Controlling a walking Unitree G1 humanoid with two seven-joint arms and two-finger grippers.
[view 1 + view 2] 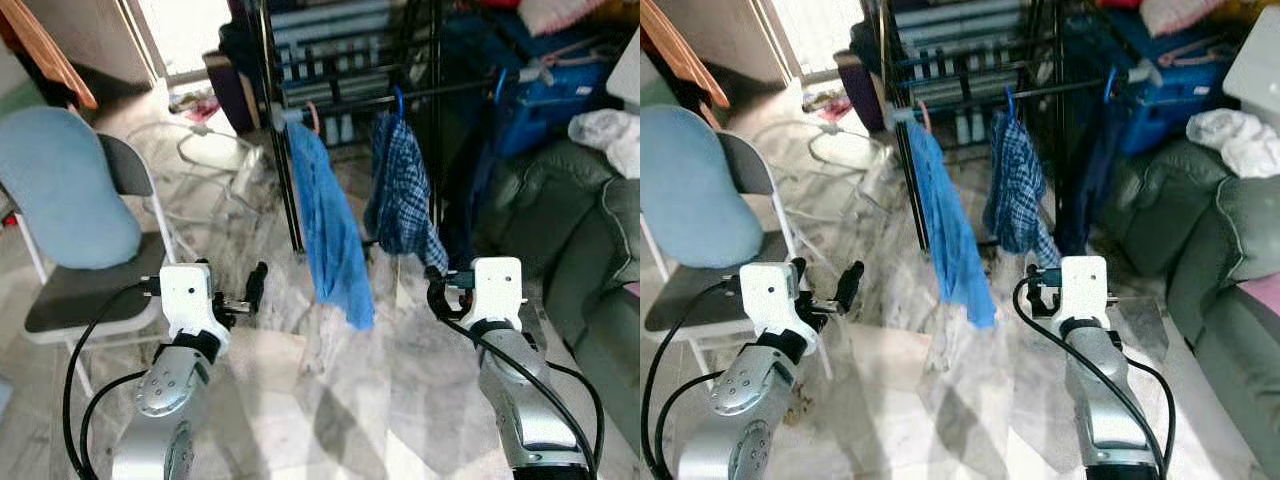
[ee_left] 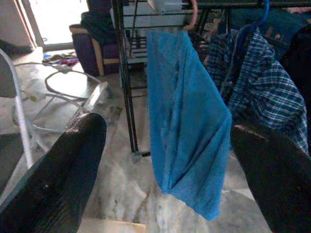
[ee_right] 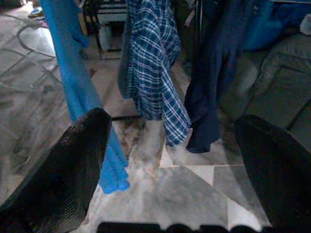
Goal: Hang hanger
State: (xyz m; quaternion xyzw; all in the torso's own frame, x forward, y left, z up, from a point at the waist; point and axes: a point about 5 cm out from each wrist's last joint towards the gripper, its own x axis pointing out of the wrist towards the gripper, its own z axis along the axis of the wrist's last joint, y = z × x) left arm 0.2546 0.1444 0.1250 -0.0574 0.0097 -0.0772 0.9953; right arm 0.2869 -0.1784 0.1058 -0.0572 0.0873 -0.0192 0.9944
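Left eye view, going across from your left: a folding chair (image 1: 95, 290) with a pale blue cushion (image 1: 62, 190) sits just off to the outside of your left gripper (image 1: 252, 287). That gripper is held up at about mid-frame with its black fingers spread wide and nothing between them; you can see the same wide gap in the left wrist view, where both fingers (image 2: 53, 184) frame the hanging laundry.

Ahead of and between the two grippers is the black clothes rack (image 1: 282, 150). On its rail, straight out from the left gripper, a bright blue cloth (image 1: 330, 230) hangs from a pink hanger (image 2: 193, 17) whose hook is over the bar. Next along, more in line with your right gripper (image 1: 440, 290), a blue plaid shirt (image 1: 402, 195) hangs on a blue hanger (image 1: 399, 103), and beyond that a dark navy garment (image 3: 214, 82).

The right gripper is also raised and empty, fingers (image 3: 63, 179) well apart in the right wrist view, with the plaid shirt and navy garment ahead of it. Out past its outer side is a grey-green sofa (image 1: 570, 250) with a white bundle (image 1: 610, 135) on it.

No readable labels or writing anywhere I can make out.
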